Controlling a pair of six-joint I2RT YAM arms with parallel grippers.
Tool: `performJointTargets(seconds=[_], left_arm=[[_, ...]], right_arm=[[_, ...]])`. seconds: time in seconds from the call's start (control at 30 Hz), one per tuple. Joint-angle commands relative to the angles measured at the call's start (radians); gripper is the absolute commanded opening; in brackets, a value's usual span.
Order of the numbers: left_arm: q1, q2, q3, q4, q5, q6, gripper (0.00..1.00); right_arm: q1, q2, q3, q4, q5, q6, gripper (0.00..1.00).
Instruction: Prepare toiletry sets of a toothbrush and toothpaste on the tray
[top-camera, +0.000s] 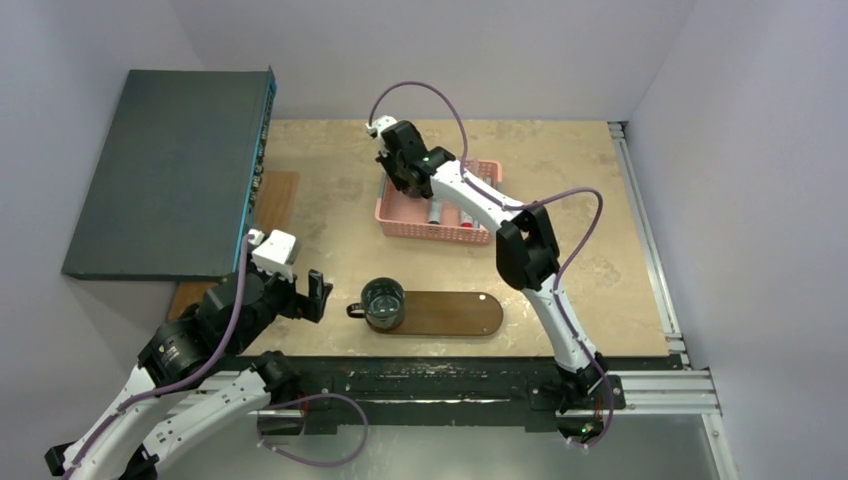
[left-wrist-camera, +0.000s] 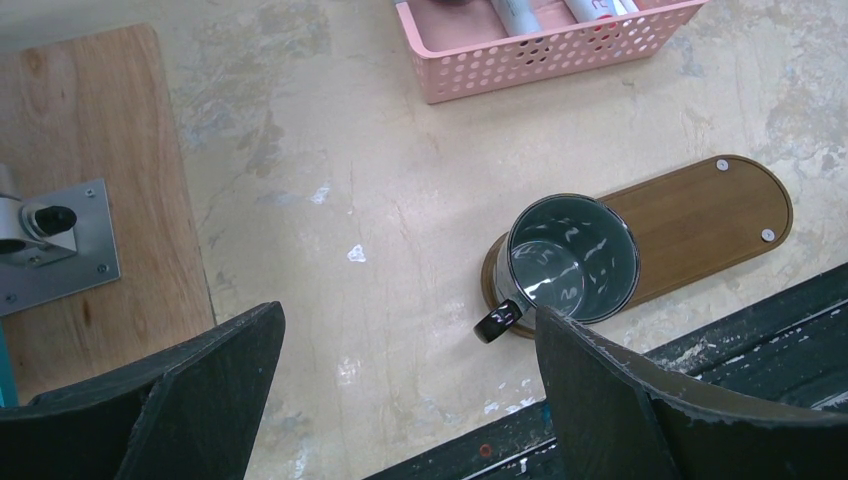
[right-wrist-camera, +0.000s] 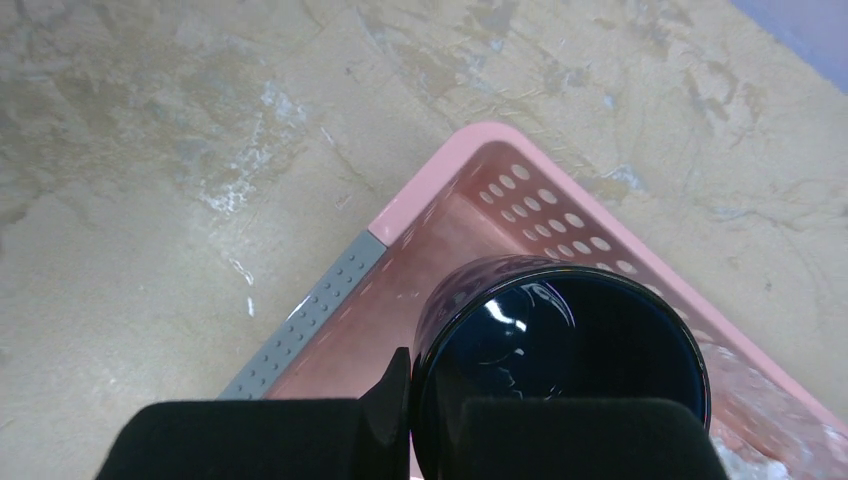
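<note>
I list: left arm (top-camera: 185, 345) and right arm (top-camera: 470, 195), white shells, black joints, purple cables (top-camera: 585, 215); black wedge fingers (left-wrist-camera: 620, 400); green lamp (top-camera: 427, 157) well apart from the base rail (top-camera: 430, 385).

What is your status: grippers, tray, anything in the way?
Left gripper open, beside the tray. Right gripper shut on a dark cup in the pink basket. A mug occupies the tray's left end; tubes lie in the basket.

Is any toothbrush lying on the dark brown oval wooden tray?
No, the left wrist view shows only a dark shiny mug standing on one end of the tray.
</note>
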Motion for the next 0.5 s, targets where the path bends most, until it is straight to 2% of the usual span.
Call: performJointTargets(seconds=[0.0, 0.2, 0.47], left_arm=[[0.006, -0.005, -0.002, 0.013, -0.018, -0.014, 0.96], [0.006, -0.01, -0.001, 0.012, -0.015, -0.014, 0.96], [0.006, -0.017, 0.0, 0.014, -0.001, -0.014, 0.96]], right_arm=[[0.004, -0.171, 0.006, 0.121, 0.026, -0.036, 0.0], [0.024, -0.266, -0.042, 0.105, 0.014, -0.061, 0.0], [0.047, -0.451, -0.218, 0.096, -0.025, -0.065, 0.0]])
